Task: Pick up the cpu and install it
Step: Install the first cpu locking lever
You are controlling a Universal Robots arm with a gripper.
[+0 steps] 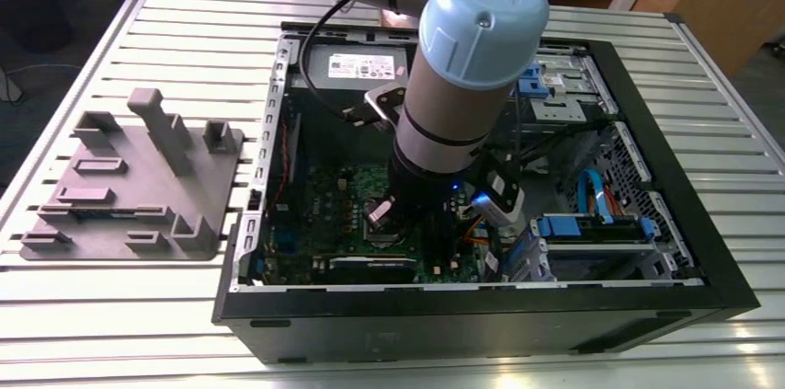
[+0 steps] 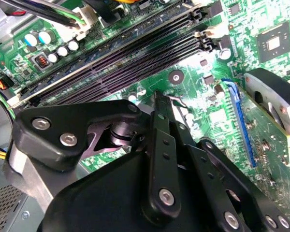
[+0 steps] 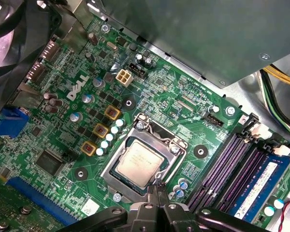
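Our gripper (image 3: 157, 190) hangs just beside the socket (image 3: 115, 157), thin fingers closed together, apparently on nothing. The cpu (image 3: 137, 164) lies seated inside the socket's frame. We judge placement done; whatever follows calls for staying clear of that frame.

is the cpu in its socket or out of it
In: the cpu lies flat inside the socket frame on the green motherboard, first wrist view.

My gripper (image 2: 157, 98) hangs above the green motherboard (image 2: 203, 82), with dark memory slots (image 2: 125, 60) at its twelve o'clock and a blue slot (image 2: 241, 125) at three.
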